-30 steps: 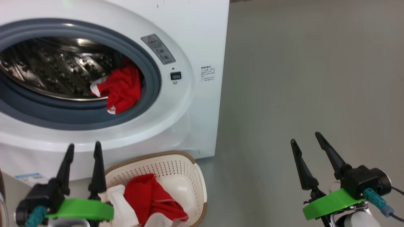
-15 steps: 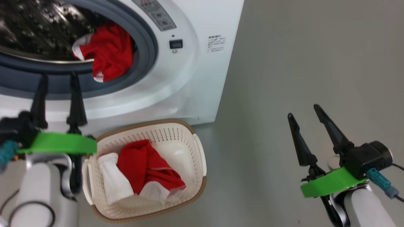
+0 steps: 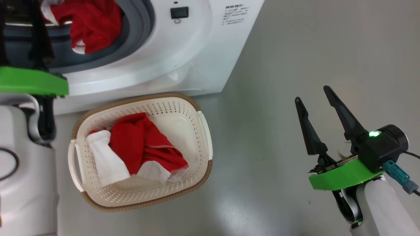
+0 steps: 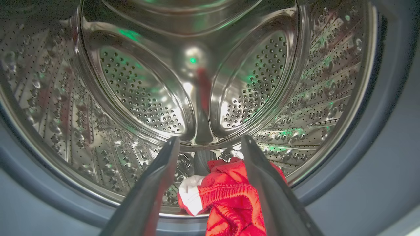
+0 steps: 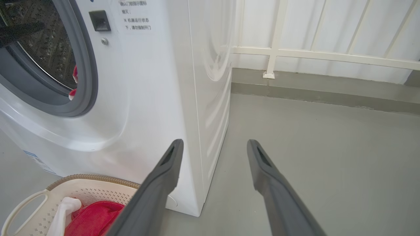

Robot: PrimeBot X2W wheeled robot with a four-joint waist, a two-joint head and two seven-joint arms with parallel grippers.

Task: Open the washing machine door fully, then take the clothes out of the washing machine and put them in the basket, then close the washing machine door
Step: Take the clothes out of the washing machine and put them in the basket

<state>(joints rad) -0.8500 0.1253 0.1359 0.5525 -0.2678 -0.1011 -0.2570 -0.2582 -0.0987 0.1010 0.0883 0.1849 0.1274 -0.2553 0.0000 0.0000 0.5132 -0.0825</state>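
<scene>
While the right gripper (image 3: 311, 93) hung over the grey floor (image 3: 295, 42), fingers spread wide and holding nothing, we logged the basket (image 3: 170, 109) nearest us, standing just in front of the washing machine (image 3: 183, 49). It held a red garment with white parts (image 3: 137, 141), bunched toward its left half.

Beyond it, the left gripper (image 4: 210, 141) was at the machine's mouth, pointing into the drum (image 4: 147, 98). Its fingers were spread just as wide and were empty, apparently clear of any cloth.

Another red garment (image 4: 229, 193) lay at the drum's front lip, draped onto the grey gasket (image 4: 393, 147). In the wrist view it sat low between the left fingers. Farther in, we saw perforated steel.

Step in hand, as we judged it: unloading, part done, with the door-closing to come last. The next move called for the left gripper to go down and forward until its fingers straddled a thick fold, then close. Thin trim might slip.
</scene>
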